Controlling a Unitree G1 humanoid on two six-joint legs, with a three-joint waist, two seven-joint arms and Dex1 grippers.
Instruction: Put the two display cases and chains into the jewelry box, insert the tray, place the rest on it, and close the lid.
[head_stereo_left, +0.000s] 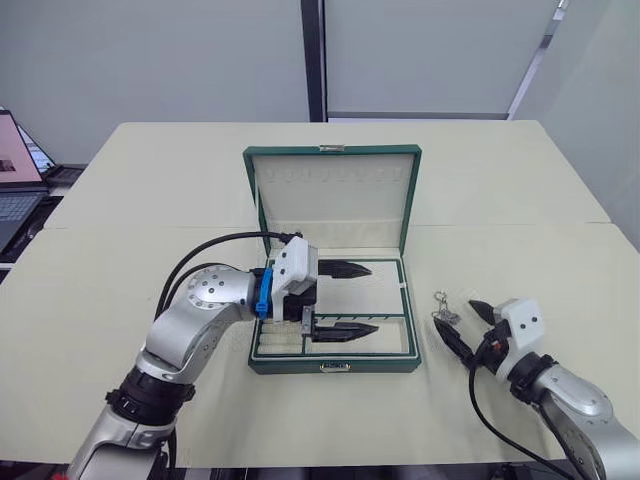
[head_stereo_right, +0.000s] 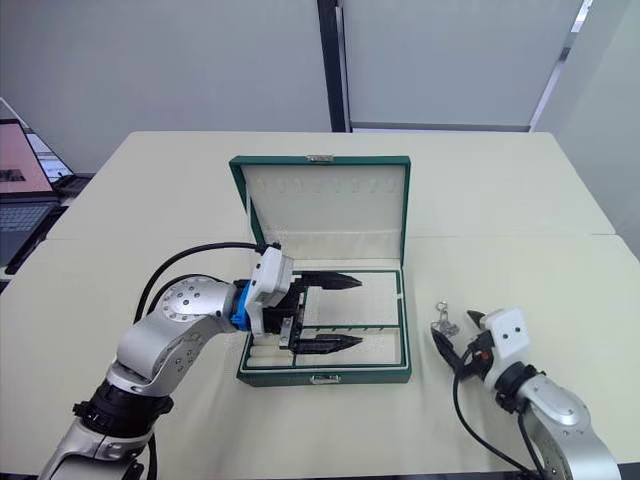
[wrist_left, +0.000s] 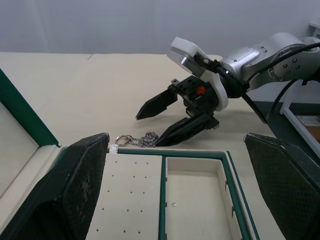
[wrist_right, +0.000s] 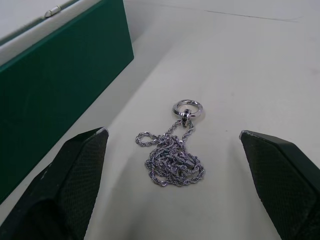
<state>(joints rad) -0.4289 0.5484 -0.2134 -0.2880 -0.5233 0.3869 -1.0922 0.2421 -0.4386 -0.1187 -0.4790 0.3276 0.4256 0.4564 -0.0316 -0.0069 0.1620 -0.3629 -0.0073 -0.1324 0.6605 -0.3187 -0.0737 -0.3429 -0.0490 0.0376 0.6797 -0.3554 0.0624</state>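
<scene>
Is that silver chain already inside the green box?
No, out. The thin silver chain lies bunched on the cream table, beside the dark green jewelry box.

So the jewelry box (head_stereo_left: 333, 262) sits open mid-surface (head_stereo_left: 520, 200), lid (head_stereo_left: 333, 196) standing up at 12 o'clock, cream lining facing the camera. Left gripper (head_stereo_left: 347, 300) reaches in from 9 o'clock, fingers (head_stereo_left: 345, 269) spread wide over the cream compartments. Over at 3 o'clock of the box there's a little silver chain (head_stereo_left: 443, 308) bunched on the surface, with the right gripper (head_stereo_left: 468, 328) parked just beside it, fingers apart. Laptop (head_stereo_left: 18, 180) way off at 9 o'clock.
</scene>
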